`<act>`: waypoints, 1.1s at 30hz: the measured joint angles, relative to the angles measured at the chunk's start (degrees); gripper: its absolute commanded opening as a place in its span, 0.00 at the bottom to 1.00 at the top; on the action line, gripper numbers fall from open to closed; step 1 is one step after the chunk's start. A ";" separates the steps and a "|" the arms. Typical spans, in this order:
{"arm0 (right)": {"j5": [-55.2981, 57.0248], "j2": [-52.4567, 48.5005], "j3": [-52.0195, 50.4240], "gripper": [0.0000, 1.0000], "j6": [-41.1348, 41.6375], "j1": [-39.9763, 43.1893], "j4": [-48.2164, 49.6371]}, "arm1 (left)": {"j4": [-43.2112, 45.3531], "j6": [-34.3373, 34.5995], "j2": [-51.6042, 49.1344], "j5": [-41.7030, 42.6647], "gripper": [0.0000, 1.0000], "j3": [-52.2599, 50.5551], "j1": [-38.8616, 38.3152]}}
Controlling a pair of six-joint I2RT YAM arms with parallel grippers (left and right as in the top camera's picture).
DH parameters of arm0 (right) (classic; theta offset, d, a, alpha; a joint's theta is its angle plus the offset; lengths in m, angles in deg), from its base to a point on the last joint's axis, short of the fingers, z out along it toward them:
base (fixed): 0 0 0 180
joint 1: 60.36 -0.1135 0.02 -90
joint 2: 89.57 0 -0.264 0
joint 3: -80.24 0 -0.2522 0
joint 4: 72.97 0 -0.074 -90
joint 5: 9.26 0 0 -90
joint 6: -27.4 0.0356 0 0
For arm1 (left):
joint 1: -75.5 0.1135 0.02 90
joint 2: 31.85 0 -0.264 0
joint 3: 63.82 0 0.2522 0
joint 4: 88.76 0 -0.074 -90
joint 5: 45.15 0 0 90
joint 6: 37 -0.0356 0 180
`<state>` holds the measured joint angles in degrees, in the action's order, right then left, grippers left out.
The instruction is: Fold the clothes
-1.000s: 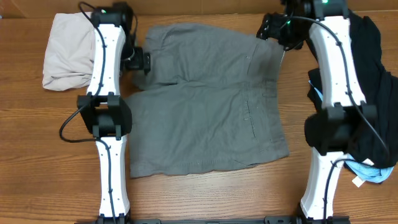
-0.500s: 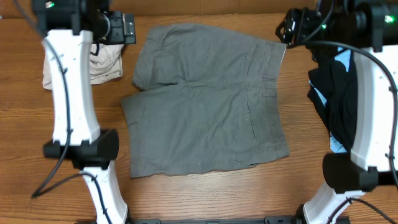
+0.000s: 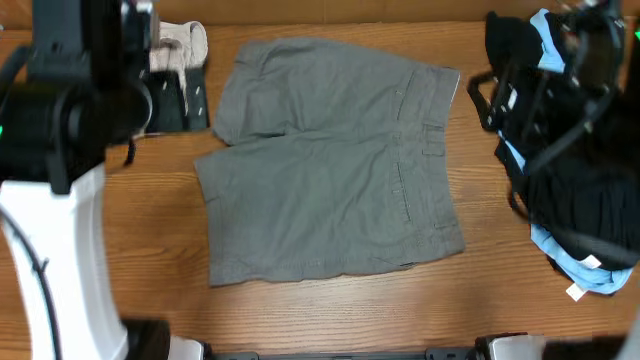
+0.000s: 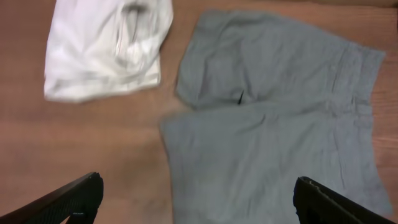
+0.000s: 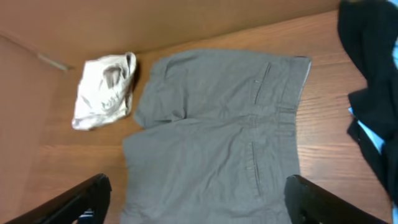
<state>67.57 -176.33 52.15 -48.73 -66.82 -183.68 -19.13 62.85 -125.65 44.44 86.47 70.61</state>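
The medium-grey shorts [image 3: 335, 160] lie spread flat on the wooden table, waistband to the right and legs to the left, both slit back pockets showing. They also show in the left wrist view [image 4: 280, 124] and the right wrist view [image 5: 217, 137]. My left gripper [image 3: 180, 100] is raised high beside the shorts' left edge, open and empty [image 4: 199, 199]. My right gripper [image 3: 490, 100] is raised high off the waistband's right side, open and empty [image 5: 196, 199]. Neither touches the shorts.
A crumpled cream garment [image 3: 185, 45] lies at the back left, partly hidden by my left arm; it shows in full in the right wrist view [image 4: 106, 53]. Black [image 3: 595, 210] and light-blue [image 3: 575, 268] garments are piled at the right. A brown wall [image 5: 155, 25] stands behind the table.
Both arms have risen from the shorts' far corners and swung outward, towards the camera. The shorts have not moved.
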 measured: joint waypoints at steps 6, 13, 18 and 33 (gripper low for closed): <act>6.43 11.17 -17.64 1.00 4.76 0.00 -0.17 | 0.61 6.23 10.95 -1.92 1.00 -15.82 -0.02; 11.56 14.25 -38.05 1.00 11.78 0.00 2.97 | 9.64 15.30 14.05 -4.15 1.00 -36.26 -0.02; 12.07 13.84 -49.29 1.00 15.30 0.00 9.40 | 21.57 20.57 13.14 -2.25 1.00 -50.93 -0.02; 10.38 13.51 -74.60 1.00 23.82 0.00 22.80 | 33.11 25.79 9.11 1.88 0.85 -68.63 -0.02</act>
<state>77.95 -162.82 -22.45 -24.91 -66.82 -160.88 13.98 88.64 -116.53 46.32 17.84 70.59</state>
